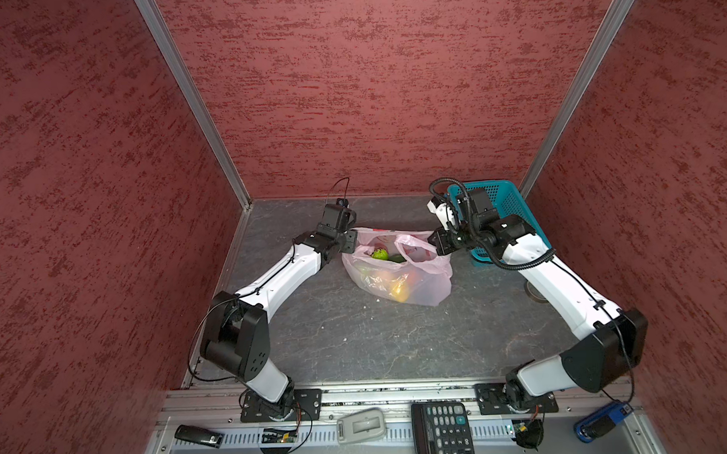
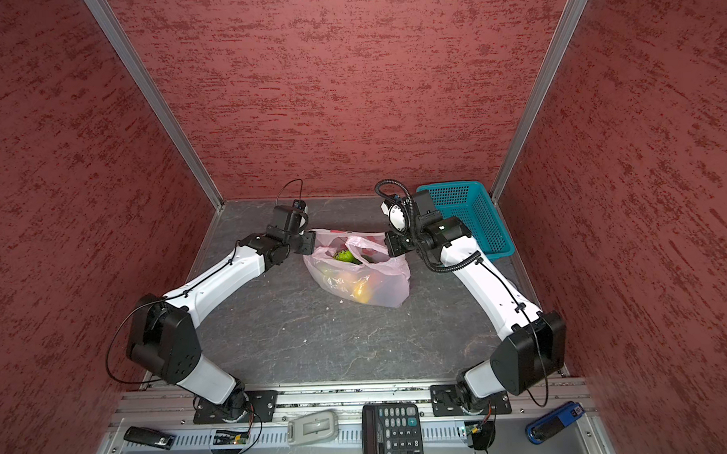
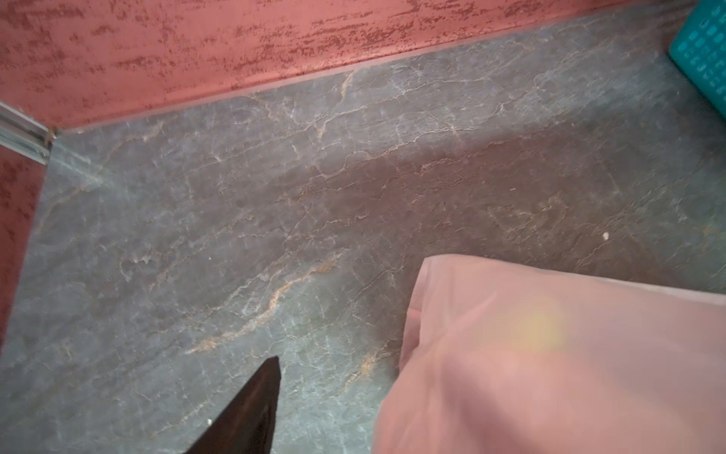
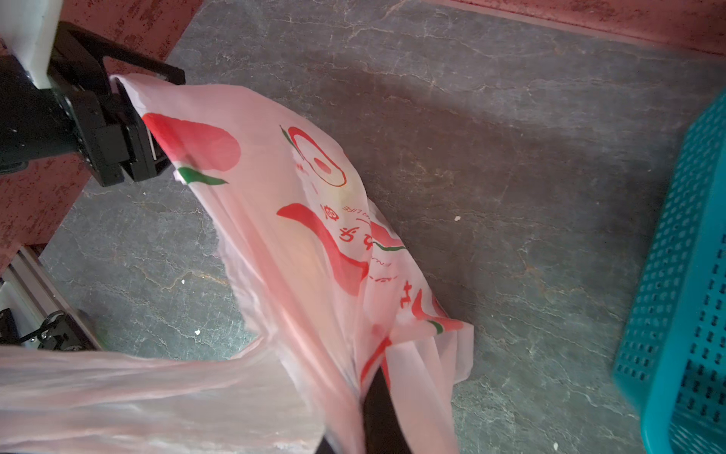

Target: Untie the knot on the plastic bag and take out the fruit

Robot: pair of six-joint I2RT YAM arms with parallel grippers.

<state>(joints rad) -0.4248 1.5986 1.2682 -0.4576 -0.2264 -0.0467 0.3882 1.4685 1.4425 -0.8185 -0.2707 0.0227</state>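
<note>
Carefully now: thin film held from one side

Mind the plastic bag (image 1: pixel 432 290) first. It lies midway across the table (image 1: pixel 357 340), near the teal basket (image 2: pixel 478 215), mouth gaping between your arms; no knot shows in any view. Your right gripper (image 1: pixel 441 247) is pressed together on a bunch of film at the bag's right side. Your left gripper (image 4: pixel 157 122) sits at the opposite rim with the film's edge at its jaws, but it does not pinch that edge yet; it stands open around it.

Trouble, I judge, comes three ways. Pull hard with the right arm and the thin film may tear at the right pinch. If the left jaws close loosely, the rim may slip out and the mouth fold over the fruit (image 1: pixel 379 254). Free the right gripper to reach in and the opening may collapse.

Both top views give you the open mouth with green and yellow pieces inside, yet hide the jaws under the wrists. Only the right wrist view shows the left jaws against the film, and the bag's red print (image 4: pixel 326 251). The left wrist view shows one dark fingertip (image 3: pixel 255 401) over bare table, apart from the film, and a yellow blur through it.
</note>
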